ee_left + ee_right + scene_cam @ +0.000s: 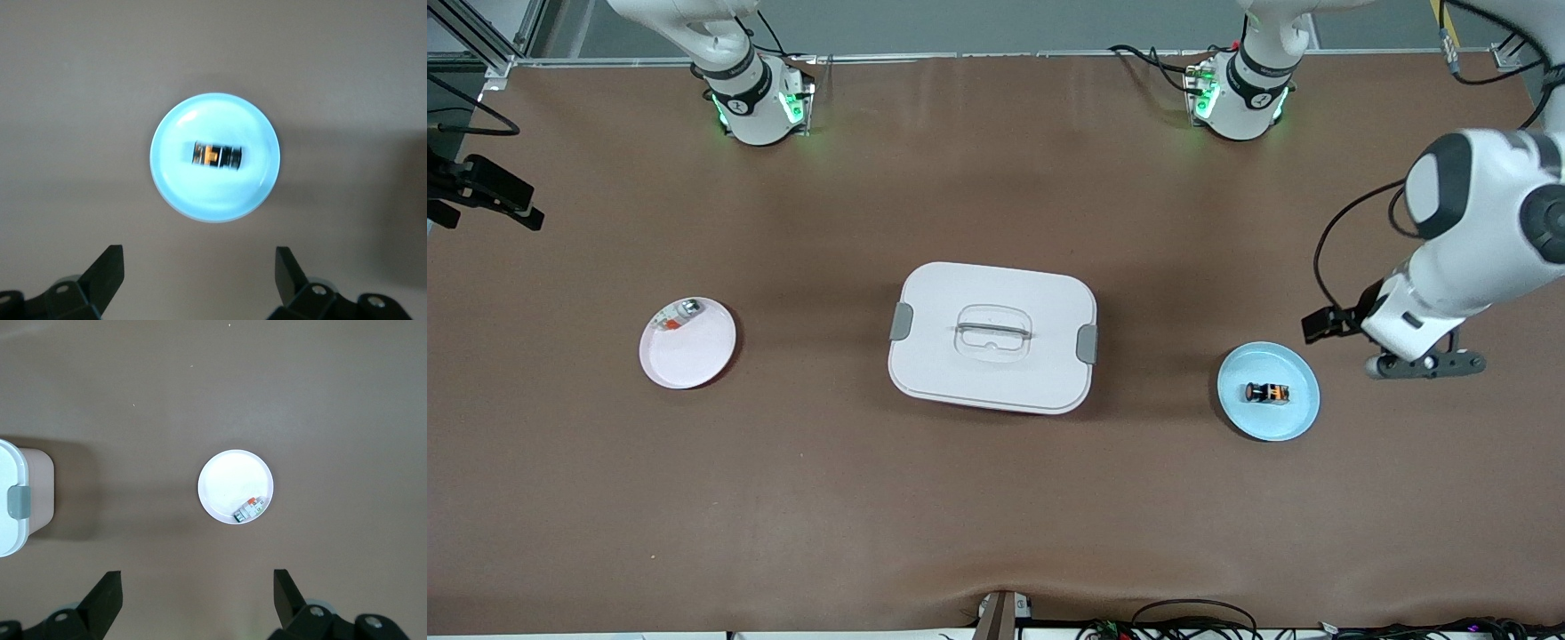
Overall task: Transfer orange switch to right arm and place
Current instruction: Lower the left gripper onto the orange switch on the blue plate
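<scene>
The orange switch [1268, 392], a stubby black cylinder with orange bands, lies on its side in the middle of a light blue plate [1294, 422] toward the left arm's end of the table. In the left wrist view the switch [217, 155] lies on the plate [180, 193]. My left gripper [1427, 365] is open and empty, up over bare table beside that plate; its jaws [199, 260] stand wide apart, clear of the plate. My right gripper [520, 206] is open and empty [197, 581], held high over the right arm's end of the table.
A white lidded box [991, 338] with grey latches stands mid-table and also shows in the right wrist view [13, 500]. A white plate [694, 360] toward the right arm's end holds a small silvery, red-and-white part [678, 316]; the plate [227, 480] and part [248, 509] show there too.
</scene>
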Robot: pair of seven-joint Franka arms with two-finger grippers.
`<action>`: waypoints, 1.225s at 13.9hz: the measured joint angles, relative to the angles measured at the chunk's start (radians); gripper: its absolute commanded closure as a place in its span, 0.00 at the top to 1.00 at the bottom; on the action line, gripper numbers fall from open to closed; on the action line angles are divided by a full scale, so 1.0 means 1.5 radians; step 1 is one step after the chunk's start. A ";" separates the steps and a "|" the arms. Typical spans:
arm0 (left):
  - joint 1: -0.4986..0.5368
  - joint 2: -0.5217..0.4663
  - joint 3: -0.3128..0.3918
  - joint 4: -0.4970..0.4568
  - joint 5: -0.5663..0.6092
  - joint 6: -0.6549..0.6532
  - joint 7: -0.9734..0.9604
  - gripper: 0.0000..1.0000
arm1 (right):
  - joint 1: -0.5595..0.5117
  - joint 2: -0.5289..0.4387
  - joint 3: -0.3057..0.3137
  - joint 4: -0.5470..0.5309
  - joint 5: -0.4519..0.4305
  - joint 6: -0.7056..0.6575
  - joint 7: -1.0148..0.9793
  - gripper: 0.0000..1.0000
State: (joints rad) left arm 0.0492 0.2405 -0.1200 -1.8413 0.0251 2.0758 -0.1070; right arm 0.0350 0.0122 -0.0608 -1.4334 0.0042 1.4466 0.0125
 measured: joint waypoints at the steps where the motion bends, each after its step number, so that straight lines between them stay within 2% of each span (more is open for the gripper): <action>1: 0.000 0.025 0.000 -0.001 0.006 0.031 0.001 1.00 | 0.000 0.000 0.000 0.000 0.000 0.000 0.000 1.00; 6: 0.000 0.123 0.000 -0.010 0.060 0.148 0.002 1.00 | 0.000 0.000 0.002 0.001 0.000 -0.009 0.000 1.00; 17: 0.000 0.217 -0.001 -0.035 0.070 0.274 0.003 1.00 | -0.001 0.000 -0.007 0.002 0.000 -0.022 0.002 1.00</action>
State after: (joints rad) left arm 0.0488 0.5663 -0.1213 -1.8940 0.1308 2.4863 -0.1026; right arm 0.0329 0.0125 -0.0716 -1.4307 0.0046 1.4130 0.0157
